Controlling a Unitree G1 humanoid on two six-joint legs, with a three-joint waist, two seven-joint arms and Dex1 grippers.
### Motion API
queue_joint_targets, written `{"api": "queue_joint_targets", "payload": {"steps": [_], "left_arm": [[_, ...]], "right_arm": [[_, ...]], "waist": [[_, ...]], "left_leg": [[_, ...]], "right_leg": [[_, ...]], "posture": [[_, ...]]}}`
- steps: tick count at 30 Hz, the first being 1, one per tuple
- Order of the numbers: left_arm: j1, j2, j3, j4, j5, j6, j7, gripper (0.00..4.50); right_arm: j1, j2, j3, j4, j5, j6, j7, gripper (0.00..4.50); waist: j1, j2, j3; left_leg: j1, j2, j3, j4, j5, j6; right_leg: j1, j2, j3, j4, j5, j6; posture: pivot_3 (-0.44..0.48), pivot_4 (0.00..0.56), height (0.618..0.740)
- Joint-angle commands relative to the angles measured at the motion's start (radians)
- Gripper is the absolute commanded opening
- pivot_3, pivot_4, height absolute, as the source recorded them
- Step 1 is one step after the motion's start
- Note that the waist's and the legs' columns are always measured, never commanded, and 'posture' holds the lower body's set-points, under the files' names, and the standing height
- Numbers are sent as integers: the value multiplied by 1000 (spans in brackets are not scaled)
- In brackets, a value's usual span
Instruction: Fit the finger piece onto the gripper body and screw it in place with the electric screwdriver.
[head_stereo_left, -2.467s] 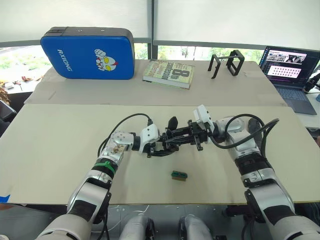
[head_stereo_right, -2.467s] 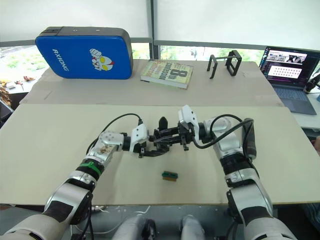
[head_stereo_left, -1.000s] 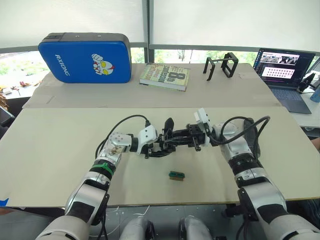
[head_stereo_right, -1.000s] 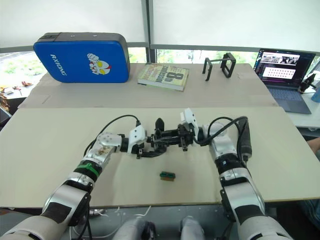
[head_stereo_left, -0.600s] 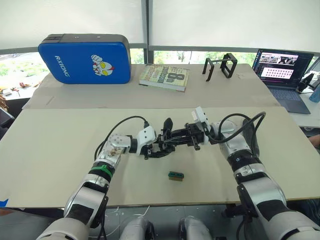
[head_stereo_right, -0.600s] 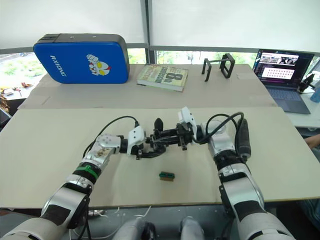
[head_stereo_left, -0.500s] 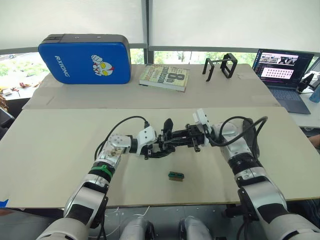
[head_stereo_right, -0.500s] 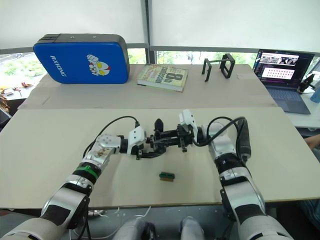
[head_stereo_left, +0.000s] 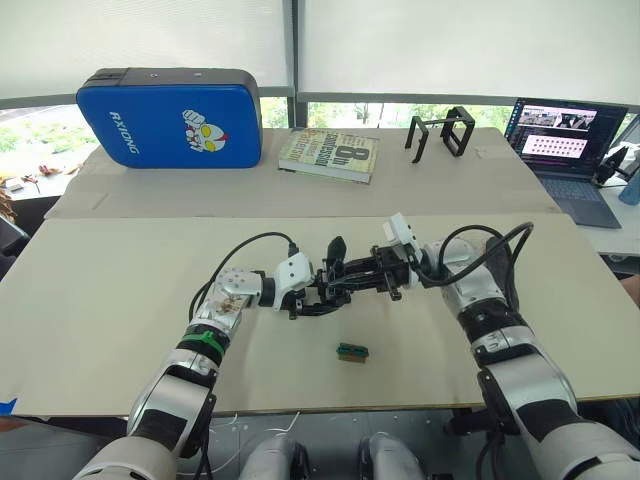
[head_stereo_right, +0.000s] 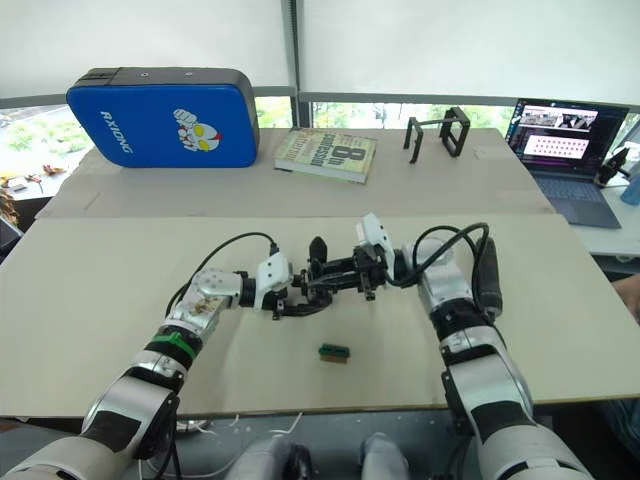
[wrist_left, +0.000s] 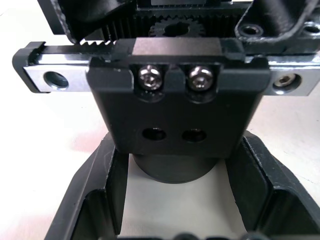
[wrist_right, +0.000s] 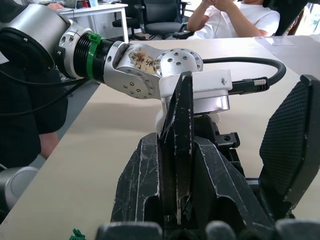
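Observation:
At the middle of the table my two grippers meet tip to tip. My left gripper (head_stereo_left: 320, 298) is shut on the gripper body (wrist_left: 172, 110), its fingers (wrist_left: 100, 195) flanking the round base. The body's black carriage block shows two screws and two empty holes. Its pointed finger (head_stereo_left: 338, 248) sticks up. My right gripper (head_stereo_left: 352, 282) is shut on the finger piece (wrist_right: 181, 130), a thin black wedge seen edge-on, held right against the body. A dark cylinder, likely the electric screwdriver (head_stereo_right: 488, 283), lies just beyond my right forearm, partly hidden.
A small green block (head_stereo_left: 351, 352) lies on the table nearer me than the grippers. On the far table are a blue case (head_stereo_left: 175, 115), a book (head_stereo_left: 330, 152), a black wire-frame stand (head_stereo_left: 445, 130) and a laptop (head_stereo_left: 565, 150). A seated person (wrist_right: 235, 17) shows beyond.
Both grippers have stayed pressed together at the same spot with their parts. Only my right elbow sways slightly. The camera shifted since the oldest frames.

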Motion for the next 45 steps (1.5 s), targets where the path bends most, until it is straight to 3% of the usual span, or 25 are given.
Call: {"api": "queue_joint_targets", "payload": {"steps": [1, 7, 9, 12, 15, 24, 25, 26, 27, 29, 34, 38, 42, 45], "left_arm": [[-4, 14, -10, -58, -3, -20, -38, 2283], [-9, 12, -10, -53, -2, -18, -39, 2283], [-10, 11, -10, -53, -1, -17, -40, 2283], [-15, 5, -9, -41, 2, -21, -40, 2283], [-21, -6, -8, -27, -1, -26, -41, 2283], [4, -5, -6, -53, -7, 45, -46, 2283], [12, 6, -4, -69, -11, 61, -54, 2783], [26, 24, -1, -96, -20, 77, -71, 3359], [44, 47, 2, -131, -29, 94, -88, 3517], [88, 103, 13, -229, -52, 134, -117, 4473], [248, 305, 99, -732, -246, 448, -182, 4500], [303, 463, 200, -1068, -476, 717, -198, 4500], [242, 547, 266, -1209, -652, 908, -158, 4500], [165, 574, 308, -1264, -791, 1022, -120, 4500]], "right_arm": [[90, -49, 100, 69, -157, 47, 6, 353], [92, -21, -4, -52, -48, 30, -20, 353], [84, -31, -19, -109, -22, 77, -7, 1422], [91, -73, -44, -251, 11, 142, 0, 2339], [110, -148, -71, -386, 26, 204, -15, 2391], [170, -373, -187, -565, 41, 362, -117, 2391], [182, -406, -197, -598, 44, 401, -133, 2391], [195, -442, -206, -634, 46, 450, -147, 2391], [207, -478, -211, -670, 41, 503, -171, 2391], [229, -552, -215, -741, 31, 620, -215, 2927], [221, -707, -222, -842, 0, 997, -402, 4480], [189, -815, -194, -779, -18, 1235, -477, 4480], [172, -867, -138, -697, -55, 1358, -544, 4480], [111, -823, -103, -580, -71, 1441, -606, 4480]], "waist": [[1, 0, 0], [2, 0, 0], [2, 0, 0], [1, 2, 3], [5, 3, 6], [20, 2, 7], [21, 2, 7], [22, 2, 7], [22, 2, 7], [16, 2, 7], [2, 3, 10], [16, 5, 16], [28, 6, 17], [25, 6, 19]], "left_leg": [[0, 0, 0, 0, 0, 0], [-1, 0, 0, 0, 0, 0], [-3, 0, 1, 0, 0, 0], [-9, 0, 1, 1, 0, 0], [-11, 0, 1, 2, 2, 4], [-13, 0, 1, 2, 2, 6], [-15, 0, 1, 2, 2, 6], [-16, 0, 1, 2, 2, 8], [-17, 0, 1, 2, 4, 10], [-17, 1, 1, 2, 4, 11], [-17, 3, 1, 0, 4, 10], [-19, 2, 0, 1, -1, 2], [-20, 1, 0, 2, -1, 2], [-20, 1, 0, 4, 0, 2]], "right_leg": [[0, -2, -4, 0, 0, -1], [0, -3, -9, 0, 1, -1], [0, -3, -9, 0, 1, -1], [-4, -3, -10, 0, 1, -2], [-4, -3, -11, -1, 1, -2], [-4, -3, -13, -6, 2, -1], [-5, -3, -14, -7, 2, 0], [-6, -3, -14, -8, 2, 0], [-6, -3, -14, -9, 2, 0], [-6, -2, -14, -11, 2, 0], [-8, -2, -15, -11, 1, -2], [-9, -4, -15, -13, 2, -1], [-12, -3, -15, -13, 1, 0], [-7, -1, -15, -12, -2, 7]], "posture": [[0, 150, 740], [0, 150, 740], [0, 150, 740], [0, 150, 740], [0, 150, 740], [0, 150, 740], [0, 150, 740], [0, 150, 740], [0, 150, 740], [0, 150, 740], [0, 150, 740], [0, 150, 740], [0, 150, 740], [0, 150, 740]]}}
